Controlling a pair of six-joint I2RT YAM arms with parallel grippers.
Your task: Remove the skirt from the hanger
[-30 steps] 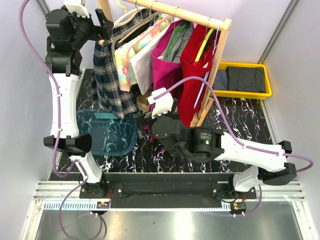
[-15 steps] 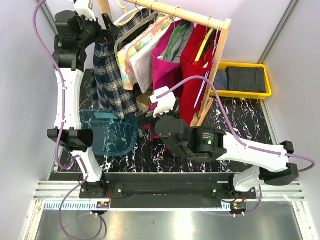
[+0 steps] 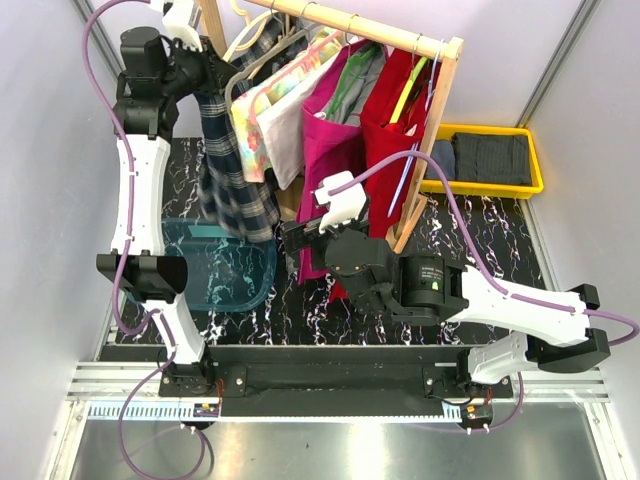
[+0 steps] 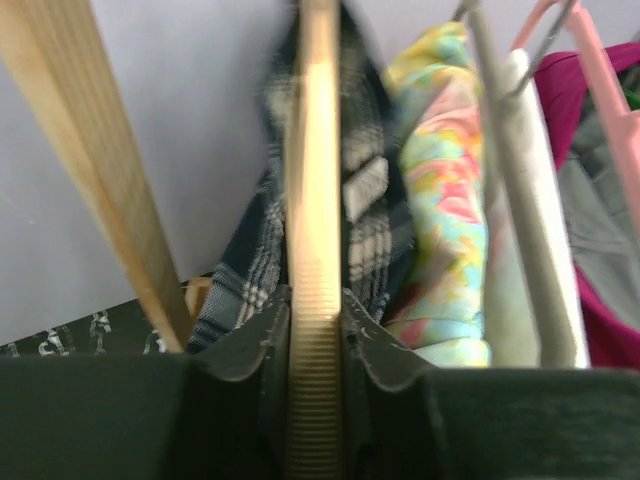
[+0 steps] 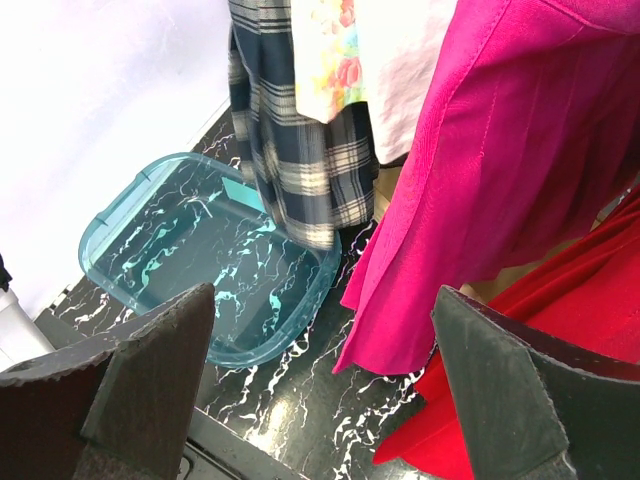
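A navy plaid skirt (image 3: 238,185) hangs from a pale wooden hanger (image 4: 315,180) at the left end of the rack. My left gripper (image 3: 205,72) is high up at that end, its jaws pressed against both sides of the hanger's ribbed bar (image 4: 315,330), so it is shut on the hanger. In the left wrist view the plaid skirt (image 4: 362,200) drapes on either side of the bar. High in front of the rack my right gripper (image 5: 325,293) is open and holds nothing. It faces the plaid skirt's hem (image 5: 300,160), well short of it.
A wooden rail (image 3: 370,25) carries a floral garment (image 3: 255,120), a magenta skirt (image 3: 335,140) and a red one (image 3: 390,130). A teal plastic tub (image 3: 215,275) lies under the plaid skirt. A yellow tray (image 3: 490,188) with dark cloth sits at the right. The rack's post (image 4: 100,170) stands beside the hanger.
My left gripper has closed on the wooden hanger. The plaid skirt has swung and narrowed, its hem shifting right. My right arm has moved slightly to the right, still open.
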